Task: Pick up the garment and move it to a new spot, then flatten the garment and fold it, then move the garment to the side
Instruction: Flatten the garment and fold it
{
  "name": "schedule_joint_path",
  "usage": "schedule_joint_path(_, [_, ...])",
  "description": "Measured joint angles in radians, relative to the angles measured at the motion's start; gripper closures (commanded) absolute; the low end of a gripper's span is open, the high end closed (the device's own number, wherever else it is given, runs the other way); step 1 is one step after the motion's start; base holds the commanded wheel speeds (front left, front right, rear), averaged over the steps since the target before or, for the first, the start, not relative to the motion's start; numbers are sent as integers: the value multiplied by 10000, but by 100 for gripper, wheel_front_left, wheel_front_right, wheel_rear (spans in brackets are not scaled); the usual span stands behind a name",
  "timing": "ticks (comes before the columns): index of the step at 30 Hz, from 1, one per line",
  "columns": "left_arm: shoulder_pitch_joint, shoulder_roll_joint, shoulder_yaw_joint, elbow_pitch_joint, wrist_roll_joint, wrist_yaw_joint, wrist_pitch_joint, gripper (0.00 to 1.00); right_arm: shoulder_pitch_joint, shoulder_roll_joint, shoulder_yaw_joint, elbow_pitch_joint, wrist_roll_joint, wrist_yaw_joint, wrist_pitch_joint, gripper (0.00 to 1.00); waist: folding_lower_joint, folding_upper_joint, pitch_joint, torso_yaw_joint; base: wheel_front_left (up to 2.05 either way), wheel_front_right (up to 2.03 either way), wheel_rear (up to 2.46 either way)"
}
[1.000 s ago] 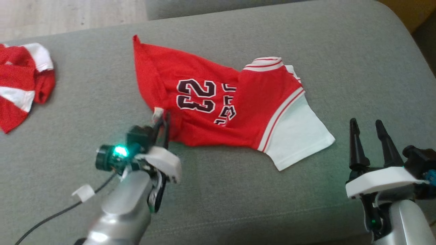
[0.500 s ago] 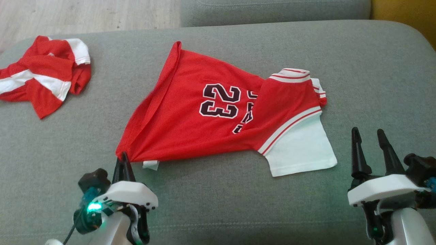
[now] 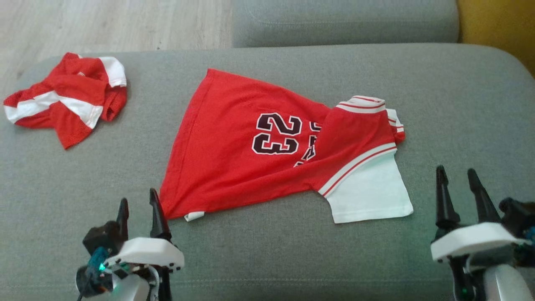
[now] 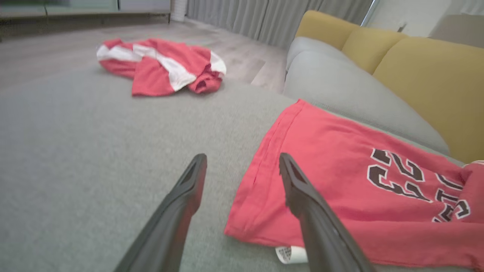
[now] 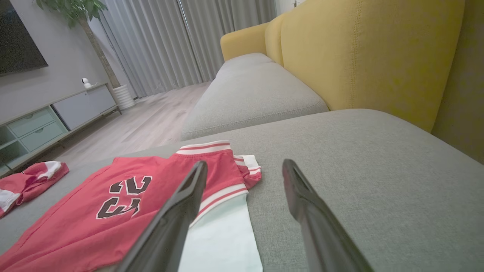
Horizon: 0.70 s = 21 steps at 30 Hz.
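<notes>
We found the jersey (image 3: 250,167) lying near the middle of the grey cushion (image 3: 459,104), spread mostly flat, with its hem toward the robot's left and its collar end toward the right. The red body showed the 23 (image 3: 276,133). At the right end a red flap (image 3: 355,129) edged with white stripes lay over part of the lettering, and a white sleeve (image 3: 368,188) stuck out toward the near edge. A small white label (image 3: 194,215) poked out under the near-left corner.

The left gripper (image 3: 138,196) stood wide open and held nothing. Its fingers pointed away from the robot, and the right-hand one sat just beside that near-left corner. We could not tell whether it touched the cloth. The right gripper (image 3: 455,169) was wide open too and empty. It hovered over bare cushion near the sleeve, but apart from it.

A second garment (image 3: 67,98), red and white and crumpled, lay at the cushion's far left, well apart from the jersey. Beyond the cushion we saw another grey seat (image 3: 342,21), a yellow backrest (image 5: 359,56) and a pale wooden floor (image 3: 104,25).
</notes>
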Motion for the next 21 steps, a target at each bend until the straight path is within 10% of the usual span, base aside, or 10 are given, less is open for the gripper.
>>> schedule_joint_path(10, [1060, 295, -387, -2017, 1237, -802, -17, 0, 550, 6, -102, -380, -512, 0, 56, 0, 1, 0, -556, 187, 0, 0, 0])
schedule_joint_path(21, [2420, 552, -786, -2809, 1358, -683, 280, 0, 1297, 13, 489, -485, -892, 0, 71, 0, 0, 0, -1161, 250, 0, 0, 0])
